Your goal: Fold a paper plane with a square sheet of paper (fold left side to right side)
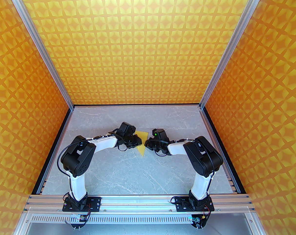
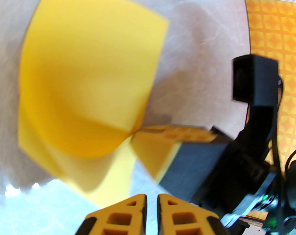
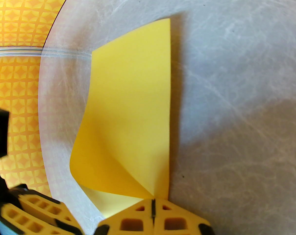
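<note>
- The paper (image 1: 142,143) lay near the tabletop's (image 1: 128,175) centre, its left half curled over toward the right.
- Right fingers (image 3: 134,219) were clenched on its near edge.
- Left fingers (image 2: 118,217) sat nearly closed, apparently on nothing; that view was blurred.
- Thin and springy, it probably slides; best pinched at corners.

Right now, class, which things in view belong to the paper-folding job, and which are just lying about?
Job:
- paper, curled over, one corner pinched
- right gripper, shut on that corner
- left gripper

Just there:
- walls
- frame
- table, bearing the paper
</note>
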`<state>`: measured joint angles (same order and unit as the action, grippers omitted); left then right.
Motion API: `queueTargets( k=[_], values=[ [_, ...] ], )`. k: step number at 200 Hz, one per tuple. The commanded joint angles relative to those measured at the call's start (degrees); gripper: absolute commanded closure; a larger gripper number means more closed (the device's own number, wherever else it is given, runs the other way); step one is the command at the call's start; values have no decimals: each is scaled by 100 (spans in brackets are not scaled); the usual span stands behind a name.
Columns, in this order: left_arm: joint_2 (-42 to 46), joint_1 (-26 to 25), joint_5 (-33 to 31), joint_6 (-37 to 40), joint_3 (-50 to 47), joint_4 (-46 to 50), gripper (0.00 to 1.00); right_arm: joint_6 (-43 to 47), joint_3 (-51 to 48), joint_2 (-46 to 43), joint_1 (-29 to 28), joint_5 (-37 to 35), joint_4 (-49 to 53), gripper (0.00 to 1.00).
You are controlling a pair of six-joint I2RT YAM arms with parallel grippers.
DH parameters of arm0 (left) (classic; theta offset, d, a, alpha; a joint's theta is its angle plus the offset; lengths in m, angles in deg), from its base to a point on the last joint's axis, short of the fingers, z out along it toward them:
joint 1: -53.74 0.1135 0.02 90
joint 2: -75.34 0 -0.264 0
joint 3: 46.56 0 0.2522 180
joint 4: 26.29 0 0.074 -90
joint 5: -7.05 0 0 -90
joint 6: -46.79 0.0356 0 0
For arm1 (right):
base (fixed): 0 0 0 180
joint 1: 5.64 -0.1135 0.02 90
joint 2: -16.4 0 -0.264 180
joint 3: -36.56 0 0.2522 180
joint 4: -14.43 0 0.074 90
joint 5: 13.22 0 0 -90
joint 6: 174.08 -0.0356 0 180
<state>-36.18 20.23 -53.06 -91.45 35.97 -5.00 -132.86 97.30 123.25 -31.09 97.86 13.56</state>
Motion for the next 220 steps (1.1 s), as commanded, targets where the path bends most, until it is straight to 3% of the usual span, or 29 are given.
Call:
queueTargets(
  k=[1, 81, 143, 220],
  values=[
    [-301, 18, -139, 150, 131, 313, 83, 34, -52, 259, 30, -131, 138, 100],
    [-581, 117, -377, 132, 88, 499, 84, 17, -23, 268, 32, -113, 124, 100],
    [-80, 252, -335, 249, 400, 565, 83, 26, -14, 266, 32, -122, 157, 100],
    [-516, 337, -230, 360, 336, 562, 83, 17, -22, 284, 32, -122, 141, 100]
  ],
)
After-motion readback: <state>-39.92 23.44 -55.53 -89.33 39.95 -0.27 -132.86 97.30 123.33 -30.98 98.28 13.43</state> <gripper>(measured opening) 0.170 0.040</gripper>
